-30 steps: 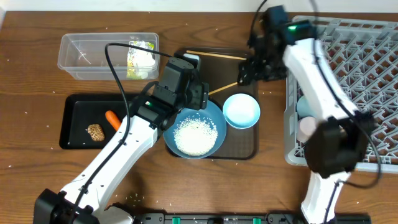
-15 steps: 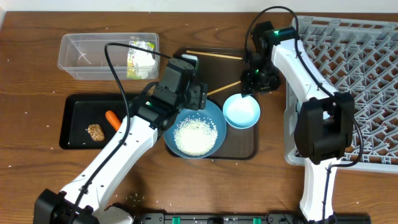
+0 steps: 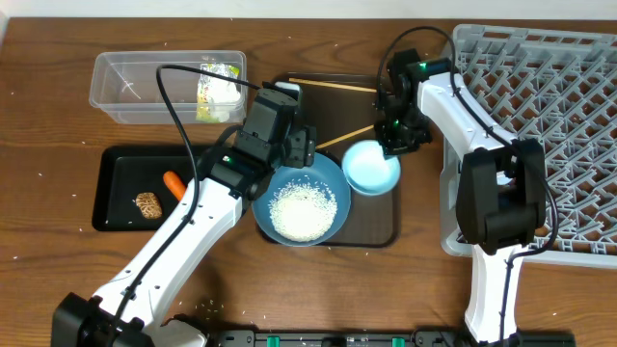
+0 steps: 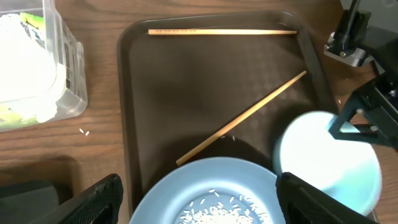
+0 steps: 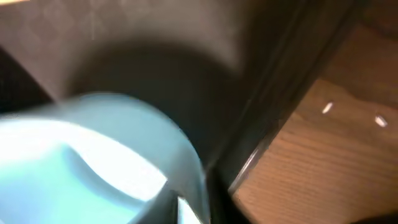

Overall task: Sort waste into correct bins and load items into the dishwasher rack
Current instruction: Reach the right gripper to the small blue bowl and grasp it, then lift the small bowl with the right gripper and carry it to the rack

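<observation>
Right gripper (image 3: 390,146) lowered, pinching small blue bowl (image 3: 368,172) rim

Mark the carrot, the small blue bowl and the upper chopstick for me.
carrot (image 3: 174,183), overhead view, middle of its body.
small blue bowl (image 3: 368,169), overhead view, inner floor.
upper chopstick (image 4: 222,31), left wrist view, mid-length.

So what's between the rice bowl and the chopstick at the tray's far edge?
The second chopstick, diagonal on the brown tray; the left wrist view shows it.
</observation>
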Tool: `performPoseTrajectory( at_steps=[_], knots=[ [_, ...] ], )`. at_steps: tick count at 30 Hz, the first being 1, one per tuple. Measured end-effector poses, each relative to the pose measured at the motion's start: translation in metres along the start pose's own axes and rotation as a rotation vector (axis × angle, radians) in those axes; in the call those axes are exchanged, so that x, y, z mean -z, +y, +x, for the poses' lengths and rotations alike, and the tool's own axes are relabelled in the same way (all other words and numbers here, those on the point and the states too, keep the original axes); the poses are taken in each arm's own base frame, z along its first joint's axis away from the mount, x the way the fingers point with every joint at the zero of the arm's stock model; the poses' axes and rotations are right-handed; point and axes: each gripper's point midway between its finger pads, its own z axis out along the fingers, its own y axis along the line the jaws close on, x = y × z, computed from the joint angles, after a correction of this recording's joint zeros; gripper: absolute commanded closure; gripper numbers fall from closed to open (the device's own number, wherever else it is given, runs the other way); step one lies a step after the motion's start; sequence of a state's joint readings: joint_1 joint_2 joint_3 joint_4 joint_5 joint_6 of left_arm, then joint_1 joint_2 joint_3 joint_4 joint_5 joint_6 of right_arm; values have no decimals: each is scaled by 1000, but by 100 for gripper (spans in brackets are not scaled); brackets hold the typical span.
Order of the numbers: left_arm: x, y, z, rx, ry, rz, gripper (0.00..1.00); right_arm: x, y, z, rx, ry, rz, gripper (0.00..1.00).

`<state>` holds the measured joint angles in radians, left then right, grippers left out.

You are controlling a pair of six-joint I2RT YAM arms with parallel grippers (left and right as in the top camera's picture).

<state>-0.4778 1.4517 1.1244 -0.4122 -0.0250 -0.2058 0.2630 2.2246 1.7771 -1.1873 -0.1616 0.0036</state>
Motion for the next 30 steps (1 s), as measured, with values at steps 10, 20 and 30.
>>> performPoseTrajectory(
  at_steps=[10, 20, 30],
  knots=[
    [0, 0, 0, 0, -1, -2, 20, 1, 1, -2, -1, -7, -3, 99],
    [0, 0, 0, 0, 0, -2, 19, 55, -12, -30, -21, -167, 29, 99],
    [0, 1, 0, -3, -1, -4, 11, 138, -42, -30, -87, -363, 69, 58]
  ],
)
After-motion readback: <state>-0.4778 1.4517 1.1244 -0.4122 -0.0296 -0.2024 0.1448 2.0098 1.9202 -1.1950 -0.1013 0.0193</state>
